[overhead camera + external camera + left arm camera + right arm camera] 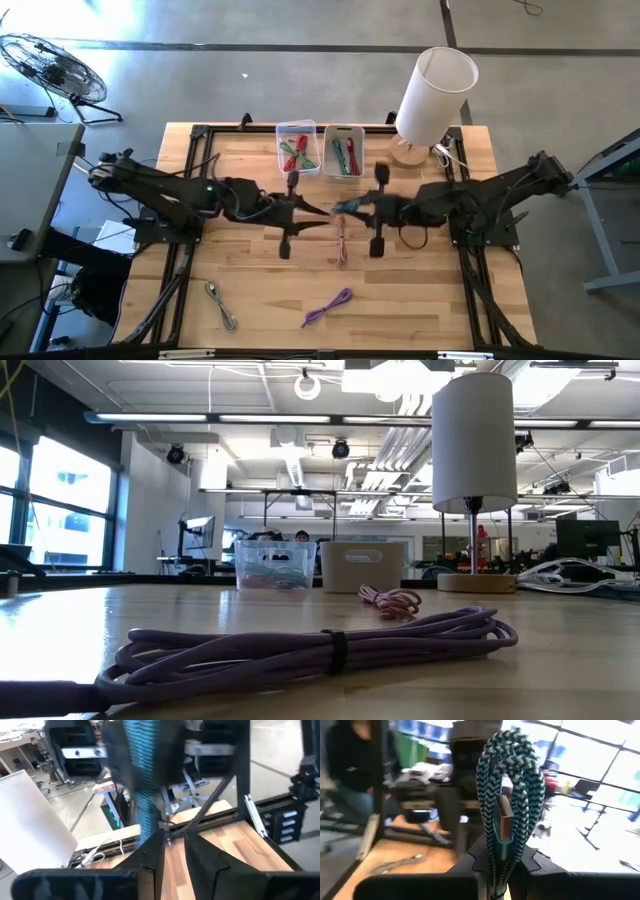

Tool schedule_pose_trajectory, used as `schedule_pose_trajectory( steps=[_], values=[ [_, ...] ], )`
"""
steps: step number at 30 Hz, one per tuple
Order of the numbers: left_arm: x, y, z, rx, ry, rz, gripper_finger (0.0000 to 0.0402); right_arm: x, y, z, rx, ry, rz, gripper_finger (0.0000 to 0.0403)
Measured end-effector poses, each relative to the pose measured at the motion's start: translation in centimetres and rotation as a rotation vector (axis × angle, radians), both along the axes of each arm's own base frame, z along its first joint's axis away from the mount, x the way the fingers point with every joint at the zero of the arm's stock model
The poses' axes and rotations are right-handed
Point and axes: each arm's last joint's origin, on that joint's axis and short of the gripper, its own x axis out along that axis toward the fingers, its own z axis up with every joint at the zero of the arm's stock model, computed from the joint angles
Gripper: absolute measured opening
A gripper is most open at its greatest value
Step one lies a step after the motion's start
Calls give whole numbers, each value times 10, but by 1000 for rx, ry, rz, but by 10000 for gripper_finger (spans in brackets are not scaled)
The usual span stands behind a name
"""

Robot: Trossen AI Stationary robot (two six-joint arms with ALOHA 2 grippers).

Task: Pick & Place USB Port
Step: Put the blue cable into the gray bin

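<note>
Teal-and-black braided USB cable (pixel 507 795), coiled with its metal plug showing, stands clamped in the right tool (pixel 501 857), above the middle of the wooden counter (pixel 420 290). The left tool (pixel 172 855) meets it there, fingers slightly apart, beside the same cable. Nearby lie a pink coiled cable (pixel 342 243), a purple bundled cable (pixel 320 645) and two bins, one clear and one opaque.

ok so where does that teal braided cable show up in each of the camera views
High view: the teal braided cable is at table centre, between the left gripper and right gripper.
Low view: not in it.
Left wrist view: a blurred teal strip rising above that arm's fingers.
Right wrist view: a coiled bundle clamped in that arm's fingers.
Shared landmark: the white lamp, also in the low view.
</note>
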Motion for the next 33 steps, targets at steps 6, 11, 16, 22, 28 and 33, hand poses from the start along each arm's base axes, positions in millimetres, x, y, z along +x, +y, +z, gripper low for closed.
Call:
schedule_pose_trajectory(
  steps=[6, 11, 16, 22, 28, 33],
  values=[
    [-35, 10, 18, -1, 19, 11, 76, -14, -13, 8, -8, 1, -149, 23],
    [-62, 12, 24, -65, 89, -162, 77, -11, -34, 1, 87, 54, -254, 23],
    [-82, 14, 19, -74, 207, -179, 77, 9, -58, -20, 208, 121, -355, 23],
    [-95, 17, 9, -44, 337, -164, 78, 37, -87, -47, 289, 157, -475, 23],
    [-99, 17, 1, -29, 435, -172, 78, 55, -122, -71, 339, 201, -589, 23],
    [-101, 18, -4, -14, 485, -169, 78, 60, -146, -82, 345, 222, -662, 23]
  ],
)
